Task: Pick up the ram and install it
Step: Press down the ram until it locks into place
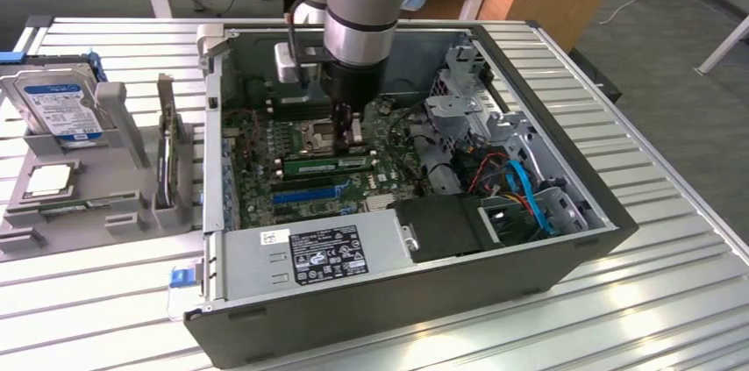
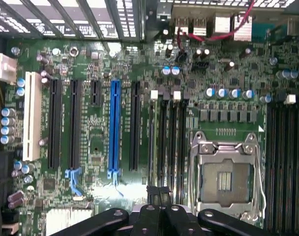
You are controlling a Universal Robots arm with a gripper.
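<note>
The gripper (image 1: 346, 132) hangs inside the open computer case (image 1: 585, 213), low over the green motherboard (image 1: 263, 156), with its two fingers pressed together and nothing between them. In the wrist view the gripper (image 2: 159, 195) shows its dark fingertips side by side, just above the row of black memory slots (image 2: 166, 132) that run beside the empty silver processor socket (image 2: 227, 179).

The ram (image 1: 330, 163) lies seated in a slot on the motherboard, a long green stick directly below the gripper's tips in the exterior view, between the processor socket (image 1: 318, 132) and the blue expansion slot (image 1: 307, 193). Whether the fingertips touch its upper edge cannot be told.

Around the motherboard, the case also holds a silver power supply (image 1: 310, 253) with a black label along its near wall, and a bundle of blue and orange cables (image 1: 521, 191) toward the exterior view's right.

Outside the case, toward the exterior view's left, a grey holder (image 1: 82, 187) sits on the slatted metal table (image 1: 655, 301). A hard drive (image 1: 56, 103) with a blue and white label stands upright in it, a square silver processor chip (image 1: 49, 180) lies flat on it, and a thin board (image 1: 167, 147) stands on edge in its slot nearest the case.
</note>
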